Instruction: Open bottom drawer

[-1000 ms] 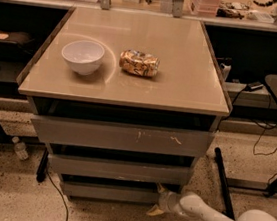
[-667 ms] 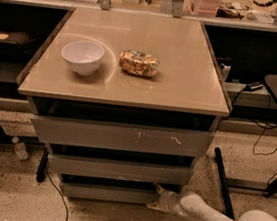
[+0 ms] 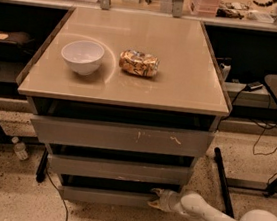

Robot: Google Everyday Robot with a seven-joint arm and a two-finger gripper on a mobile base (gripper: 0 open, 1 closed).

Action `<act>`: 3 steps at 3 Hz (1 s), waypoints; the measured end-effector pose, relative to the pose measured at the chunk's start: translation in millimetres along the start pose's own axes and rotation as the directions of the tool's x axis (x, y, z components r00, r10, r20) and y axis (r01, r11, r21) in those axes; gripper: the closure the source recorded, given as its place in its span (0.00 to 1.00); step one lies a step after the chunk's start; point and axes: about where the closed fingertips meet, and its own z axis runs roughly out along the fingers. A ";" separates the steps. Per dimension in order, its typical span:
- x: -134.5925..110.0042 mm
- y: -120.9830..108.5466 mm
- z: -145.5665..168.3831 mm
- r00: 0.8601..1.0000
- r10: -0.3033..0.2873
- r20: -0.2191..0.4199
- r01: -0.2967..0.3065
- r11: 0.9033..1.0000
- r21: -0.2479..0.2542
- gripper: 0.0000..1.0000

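Observation:
The bottom drawer (image 3: 105, 196) is the narrowest grey front, lowest in the cabinet, just above the floor. Above it sit the mid-width drawer (image 3: 118, 170) and the widest drawer with pale scratch marks (image 3: 120, 136). My gripper (image 3: 156, 199) reaches in low from the right on a white arm (image 3: 206, 215). It is at the right end of the bottom drawer's front, at its top edge.
A white bowl (image 3: 82, 56) and a crumpled snack bag (image 3: 139, 63) lie on the beige cabinet top (image 3: 182, 82). A dark table leg (image 3: 222, 186) stands at the right. A bottle (image 3: 20, 148) and a black cable (image 3: 61, 209) are on the floor at the left.
The gripper has shifted slightly left along the bottom drawer's right end. The bottom drawer has come out slightly.

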 end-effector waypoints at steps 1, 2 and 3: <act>-7.3 -1.5 -9.1 1.000 -0.013 0.017 0.013 1.000 -0.004 1.00; -6.9 8.7 -21.1 1.000 -0.004 0.026 0.004 1.000 -0.019 1.00; -7.5 8.9 -22.2 1.000 -0.004 0.026 0.004 1.000 -0.019 0.82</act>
